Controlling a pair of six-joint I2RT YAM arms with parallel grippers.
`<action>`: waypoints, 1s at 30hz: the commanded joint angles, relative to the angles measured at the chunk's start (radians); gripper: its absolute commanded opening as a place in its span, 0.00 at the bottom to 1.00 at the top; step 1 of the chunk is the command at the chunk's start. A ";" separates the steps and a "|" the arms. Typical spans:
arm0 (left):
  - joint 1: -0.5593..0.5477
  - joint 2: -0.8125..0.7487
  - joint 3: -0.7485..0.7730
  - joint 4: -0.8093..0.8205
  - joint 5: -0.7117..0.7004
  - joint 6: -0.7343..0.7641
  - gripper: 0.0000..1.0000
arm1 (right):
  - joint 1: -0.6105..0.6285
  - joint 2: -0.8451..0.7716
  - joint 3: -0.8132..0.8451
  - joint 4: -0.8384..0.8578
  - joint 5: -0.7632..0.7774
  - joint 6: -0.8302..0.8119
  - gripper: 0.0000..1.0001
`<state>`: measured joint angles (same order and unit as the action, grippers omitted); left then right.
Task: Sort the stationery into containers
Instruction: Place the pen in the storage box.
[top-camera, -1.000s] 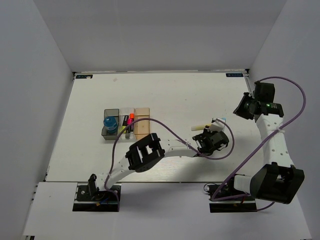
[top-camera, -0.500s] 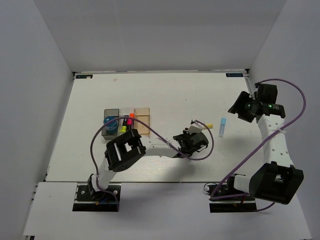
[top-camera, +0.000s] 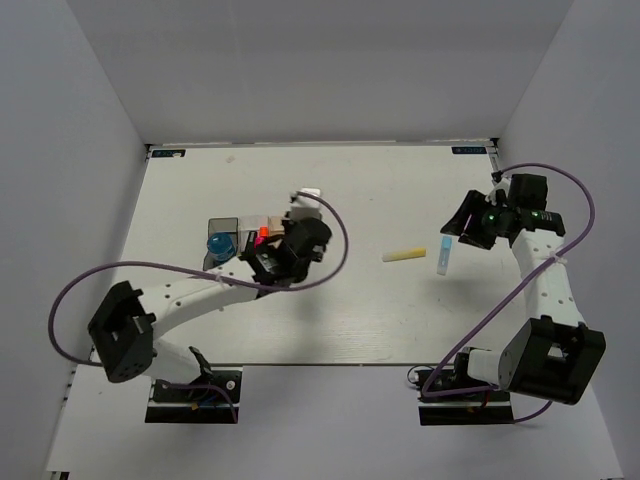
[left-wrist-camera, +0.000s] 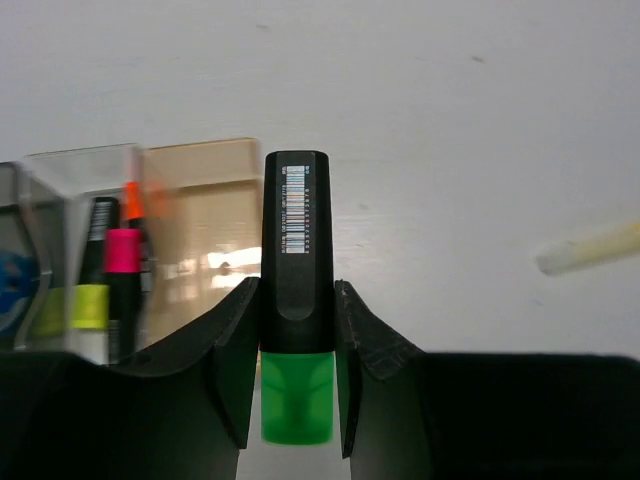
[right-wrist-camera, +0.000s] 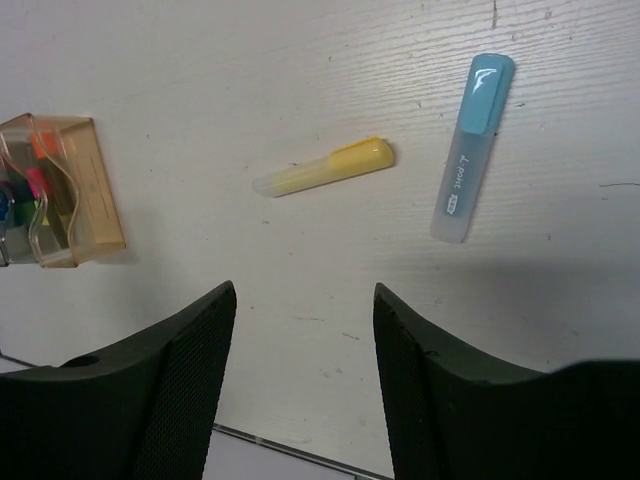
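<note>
- The step in hand is judged to be the carrying of a green-capped highlighter (left-wrist-camera: 297, 250) to the containers
- The highlighter is clamped by the left jaws, which are set about half apart and pressed on both sides of its black barrel just above the cap; the cap points back toward the wrist
- In the left wrist view the highlighter is seen held above the desk (top-camera: 350, 190), at the right-hand edge of the tan bin (left-wrist-camera: 200, 230), with the clear bin (left-wrist-camera: 85, 250) one place further left
- Pink, yellow and orange capped highlighters (left-wrist-camera: 122, 255) are already stood in the clear bin, and a blue roll (top-camera: 220, 245) is lodged in the dark grey bin (top-camera: 222, 228)
- The next move is judged to call for a short shift to the left until the barrel is centred over the clear bin, a lowering past its rim, and only then a release; a drop from here would likely land in the tan bin or on its wall
- The right jaws are spread wide and nothing is held; they hang above the desk near a pale yellow stick (right-wrist-camera: 325, 167) and a blue-capped pen (right-wrist-camera: 468, 150), both lying loose and yet to be sorted
</note>
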<state>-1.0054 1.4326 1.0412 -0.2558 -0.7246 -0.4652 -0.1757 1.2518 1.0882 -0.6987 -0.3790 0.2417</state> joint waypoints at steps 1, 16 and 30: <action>0.100 -0.070 -0.058 -0.100 0.002 -0.009 0.00 | -0.001 0.029 -0.002 0.019 -0.076 -0.050 0.60; 0.478 -0.020 -0.101 -0.152 0.198 0.008 0.01 | 0.005 0.107 -0.005 -0.012 -0.354 -0.236 0.35; 0.507 0.020 -0.007 -0.157 0.234 0.079 0.64 | 0.004 0.199 0.056 -0.081 -0.236 -0.418 0.60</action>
<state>-0.4961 1.5219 0.9981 -0.4221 -0.5045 -0.4202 -0.1730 1.4433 1.1027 -0.7589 -0.6495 -0.1410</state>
